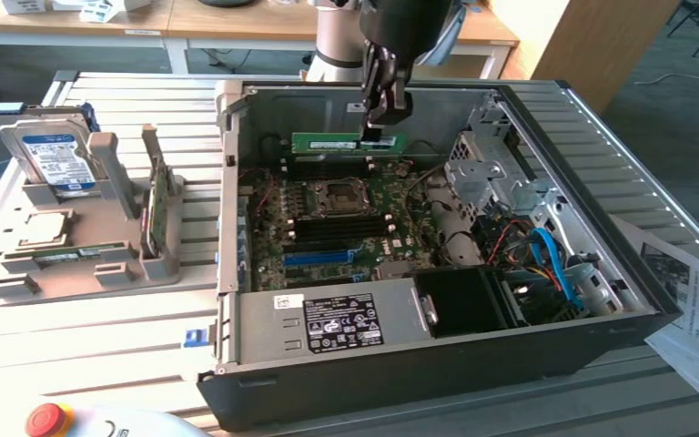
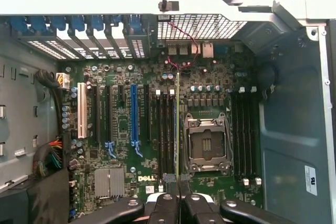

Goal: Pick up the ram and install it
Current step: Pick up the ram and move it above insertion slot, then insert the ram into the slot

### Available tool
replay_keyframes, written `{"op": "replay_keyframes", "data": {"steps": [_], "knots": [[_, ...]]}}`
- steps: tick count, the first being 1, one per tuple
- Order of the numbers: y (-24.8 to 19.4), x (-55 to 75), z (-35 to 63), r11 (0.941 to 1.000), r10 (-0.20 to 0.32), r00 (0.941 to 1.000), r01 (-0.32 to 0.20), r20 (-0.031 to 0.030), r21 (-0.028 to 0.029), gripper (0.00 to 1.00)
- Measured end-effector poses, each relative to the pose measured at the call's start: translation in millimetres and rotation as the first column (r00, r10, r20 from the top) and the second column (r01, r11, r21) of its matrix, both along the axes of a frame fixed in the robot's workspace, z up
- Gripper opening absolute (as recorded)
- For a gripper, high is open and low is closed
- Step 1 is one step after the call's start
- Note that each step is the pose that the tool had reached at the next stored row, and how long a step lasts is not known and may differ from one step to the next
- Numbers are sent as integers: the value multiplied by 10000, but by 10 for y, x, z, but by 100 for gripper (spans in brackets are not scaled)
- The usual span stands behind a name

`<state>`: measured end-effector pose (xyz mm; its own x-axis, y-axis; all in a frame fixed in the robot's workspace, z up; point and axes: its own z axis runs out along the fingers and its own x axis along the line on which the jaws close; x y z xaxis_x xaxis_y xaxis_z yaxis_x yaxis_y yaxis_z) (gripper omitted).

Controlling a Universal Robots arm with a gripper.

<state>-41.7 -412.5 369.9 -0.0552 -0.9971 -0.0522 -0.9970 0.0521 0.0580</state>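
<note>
Claw (image 1: 378,135) clamped on the ram (image 1: 325,143), held edge-down above the motherboard (image 2: 121,145), its long axis parallel to the memory slots (image 2: 164,129).

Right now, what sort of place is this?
Probably a robotics lab bench for computer assembly: an open Dell desktop case sits on a slatted metal table, the arm's gripper holds a RAM stick over the motherboard, and a red emergency-stop button lies nearby.
</note>
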Motion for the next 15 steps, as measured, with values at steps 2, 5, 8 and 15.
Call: {"op": "replay_keyframes", "data": {"steps": [2,5,8,15], "knots": [[5,0,0,10000,52,10000,-52,9,-11,12],[11,0,0,9999,143,9999,-143,18,-29,12],[12,0,0,9999,150,9999,-150,17,-67,12],[14,0,-10,9998,150,9999,-150,17,-99,12]]}}
